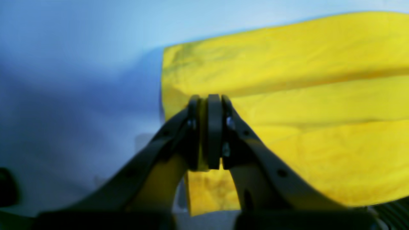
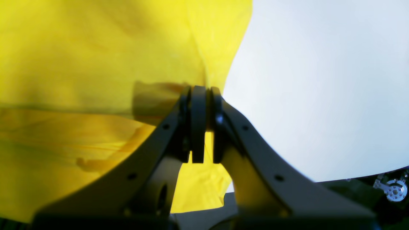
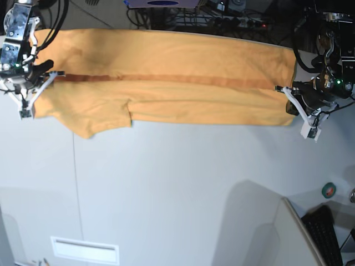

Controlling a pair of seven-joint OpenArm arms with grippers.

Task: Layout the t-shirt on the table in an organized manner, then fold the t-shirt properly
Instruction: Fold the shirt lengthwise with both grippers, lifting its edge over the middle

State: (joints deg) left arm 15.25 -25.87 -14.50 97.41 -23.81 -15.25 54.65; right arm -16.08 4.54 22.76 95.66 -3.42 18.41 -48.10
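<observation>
— Where's the shirt [image 3: 166, 88]?
— Stretched along the far edge of the desk [image 3: 183, 183], long axis from 9 to 3 o'clock in the base view, one fold line along it, a sleeve flap hanging toward 6 near the 9 o'clock end.
— At that 9 o'clock end?
— Right jaws [image 3: 53, 74], closed on the cloth edge; in the right wrist view, pressed together [image 2: 200, 124] with yellow cloth pinched between and draping away toward 10 o'clock.
— At the 3 o'clock end?
— Left jaws [image 3: 280, 88], likewise closed; in the left wrist view, clamped [image 1: 209, 131] on a sliver of cloth, the rest spreading toward 2 o'clock.
— Nearer arm?
— Neither; one at each end, cloth taut between.
— Next move, then?
— Probably both ends released together, right where they are. Otherwise, likely a skewed fold.
</observation>
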